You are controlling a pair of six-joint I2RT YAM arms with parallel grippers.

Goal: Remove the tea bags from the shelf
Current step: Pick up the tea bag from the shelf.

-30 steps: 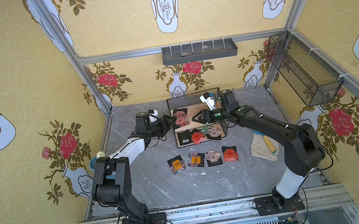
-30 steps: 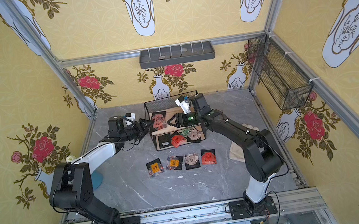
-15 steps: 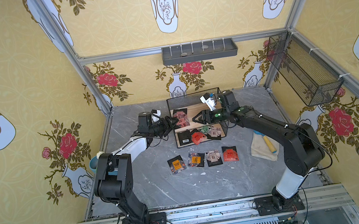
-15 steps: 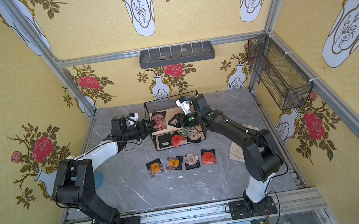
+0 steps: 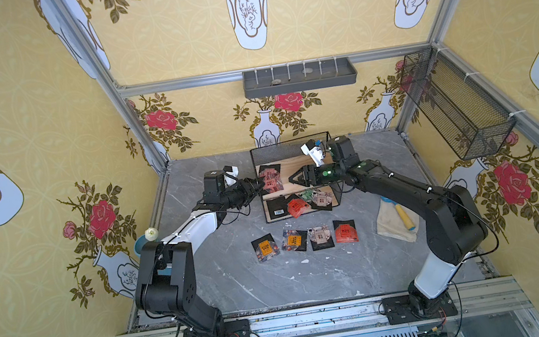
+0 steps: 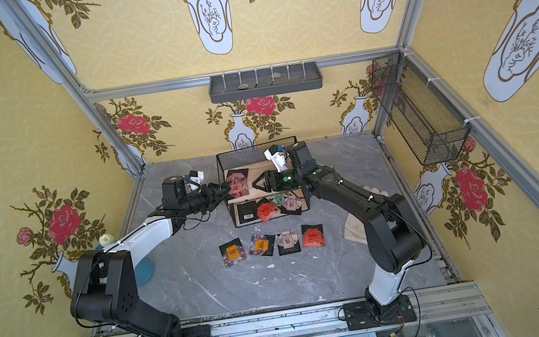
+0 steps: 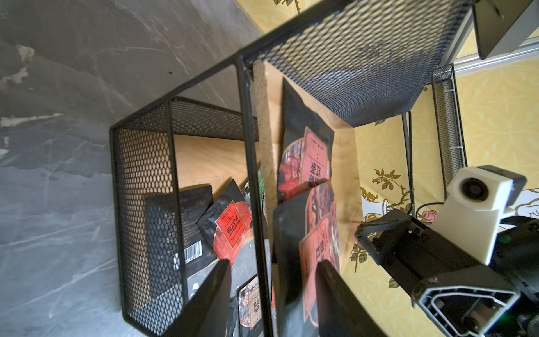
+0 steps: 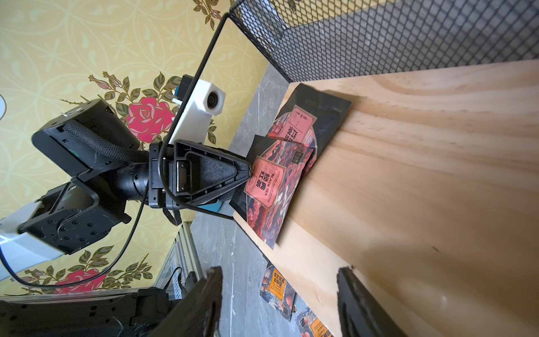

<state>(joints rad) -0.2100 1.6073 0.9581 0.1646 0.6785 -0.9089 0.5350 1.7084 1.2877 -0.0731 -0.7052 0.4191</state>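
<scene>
Though four are out, six flat black-edged tea bags [image 5: 297,207] are lying on the wood-and-wire shelf [image 8: 437,175].
Left gripper [image 5: 259,184] is closing round a red one; right gripper [image 5: 291,180] open, empty.

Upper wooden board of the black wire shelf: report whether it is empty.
Not empty: two overlapping red-fronted, black-edged tea bags lie on the board by the left gripper.

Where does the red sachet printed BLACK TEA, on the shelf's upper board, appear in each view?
In a top view: red BLACK TEA sachet, near centre.
In a top view: just left of centre.
Left wrist: bottom centre.
Right wrist: middle, at the left tool.
Shared landmark: the shelf's upper wooden board.
</scene>
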